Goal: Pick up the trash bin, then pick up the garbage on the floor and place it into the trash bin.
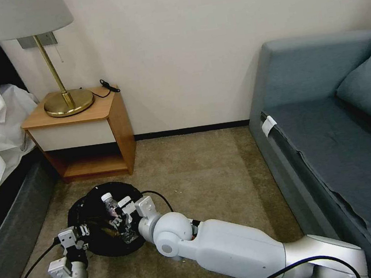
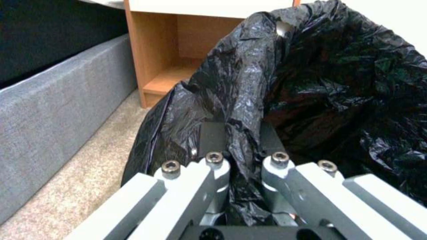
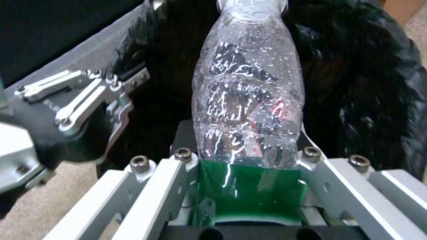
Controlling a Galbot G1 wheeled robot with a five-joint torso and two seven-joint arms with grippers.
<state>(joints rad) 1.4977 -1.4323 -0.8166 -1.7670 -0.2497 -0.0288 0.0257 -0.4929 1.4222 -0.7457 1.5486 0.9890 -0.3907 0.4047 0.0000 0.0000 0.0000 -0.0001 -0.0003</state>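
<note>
The right gripper is clamped on a clear plastic bottle at its green label, holding it over the black-bagged mouth of the trash bin. The left gripper pinches the bin's near rim through the bag. The bin is held tilted above the carpet before the wooden nightstand.

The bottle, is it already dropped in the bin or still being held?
Still held. The right pincer is shut on the bottle, with its fingers clamping the green label, over the bin.
</note>
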